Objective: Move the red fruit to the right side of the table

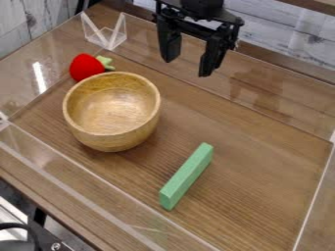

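Camera view: gripper point(190, 61) wide open, empty, right of red fruit point(88, 67)

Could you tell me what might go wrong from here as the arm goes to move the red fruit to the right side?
1. The red fruit sits close behind the wooden bowl; the open pincer could clip the bowl's rim while descending.
2. The fruit looks rounded, so it may slip out.
3. The green block lies toward the right, where it might get bumped.
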Controlling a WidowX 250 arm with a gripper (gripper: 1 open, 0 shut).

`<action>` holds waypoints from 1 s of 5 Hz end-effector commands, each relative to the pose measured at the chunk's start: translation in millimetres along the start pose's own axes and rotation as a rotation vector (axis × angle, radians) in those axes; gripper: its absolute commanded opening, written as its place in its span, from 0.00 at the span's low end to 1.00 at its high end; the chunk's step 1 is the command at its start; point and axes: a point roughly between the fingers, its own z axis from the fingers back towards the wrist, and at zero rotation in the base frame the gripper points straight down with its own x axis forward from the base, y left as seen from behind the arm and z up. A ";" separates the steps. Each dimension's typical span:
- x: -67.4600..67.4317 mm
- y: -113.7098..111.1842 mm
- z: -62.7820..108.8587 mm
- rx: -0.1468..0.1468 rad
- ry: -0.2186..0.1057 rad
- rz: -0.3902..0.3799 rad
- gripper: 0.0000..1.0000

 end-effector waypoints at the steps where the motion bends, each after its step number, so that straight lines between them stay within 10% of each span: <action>1: -5.4 2.5 -11.9 -0.001 0.030 -0.065 1.00; 5: -30.7 142.0 -4.4 -0.004 -0.071 -0.283 1.00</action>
